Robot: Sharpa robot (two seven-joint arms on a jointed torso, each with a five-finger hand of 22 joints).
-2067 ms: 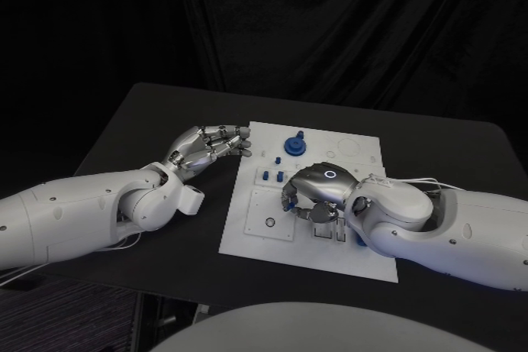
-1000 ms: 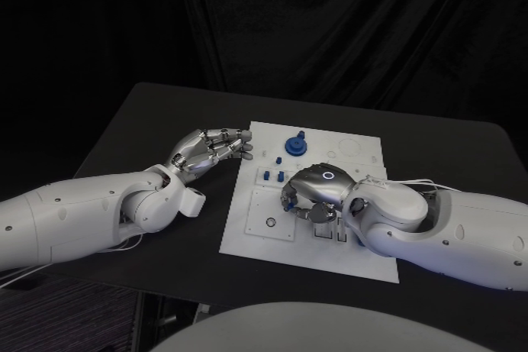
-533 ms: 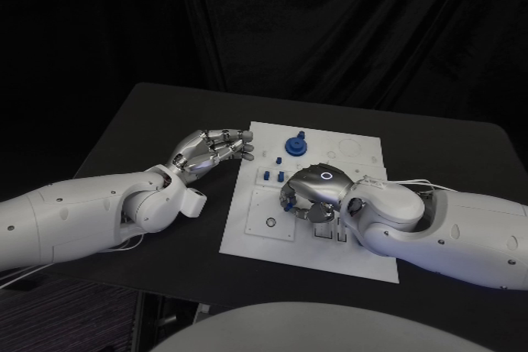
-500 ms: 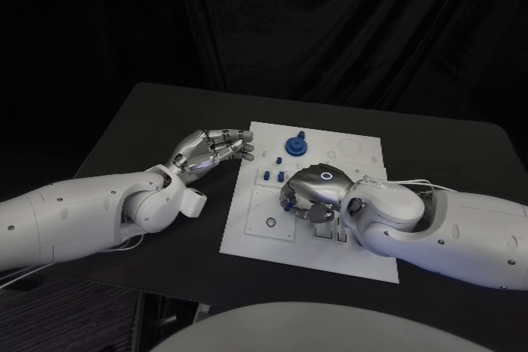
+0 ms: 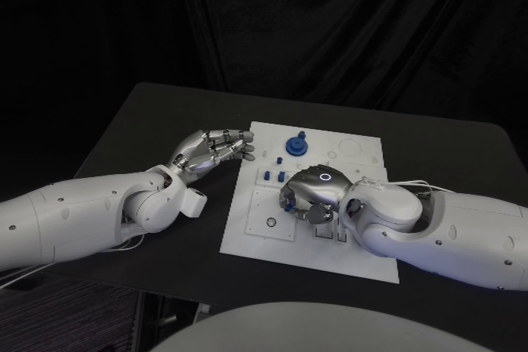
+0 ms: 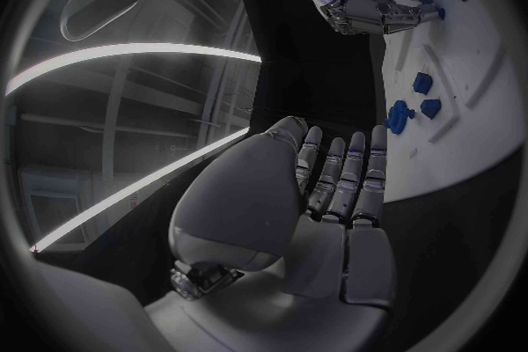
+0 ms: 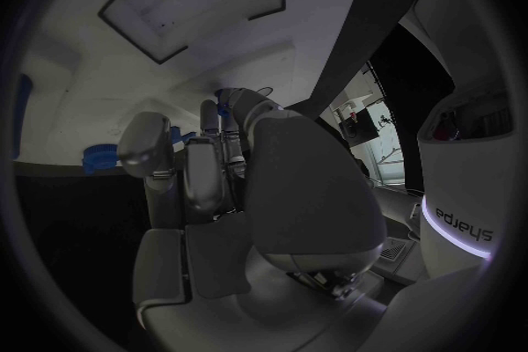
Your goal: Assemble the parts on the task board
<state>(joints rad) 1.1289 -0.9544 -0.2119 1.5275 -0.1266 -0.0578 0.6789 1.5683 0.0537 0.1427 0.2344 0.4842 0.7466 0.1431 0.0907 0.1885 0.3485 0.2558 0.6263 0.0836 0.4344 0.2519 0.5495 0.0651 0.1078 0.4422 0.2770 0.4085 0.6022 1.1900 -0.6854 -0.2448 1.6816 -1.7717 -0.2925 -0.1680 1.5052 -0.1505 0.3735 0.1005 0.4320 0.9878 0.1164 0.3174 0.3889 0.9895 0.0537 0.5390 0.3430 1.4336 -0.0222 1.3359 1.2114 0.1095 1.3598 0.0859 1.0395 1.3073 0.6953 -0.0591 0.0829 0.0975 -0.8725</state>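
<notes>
The white board [image 5: 330,253] lay mid-worktop [image 5: 143,115], with bare black surface on all sides of it. The right hand [image 5: 309,190] hung knuckles-up over the board's middle, fingers curled down among small blue parts [image 5: 272,173]; whether it pinched one could not be told. The left hand [image 5: 211,148] was off the board's left edge, fingers held out nearly straight and empty, near the blue knob [image 5: 295,146] at the far edge.

The task board [image 5: 311,203] is viewed steeply downward from the head camera at a distance, while each wrist camera is set close behind its own hand, and the board [image 6: 462,79] [image 7: 143,44] is shared by all three views.
</notes>
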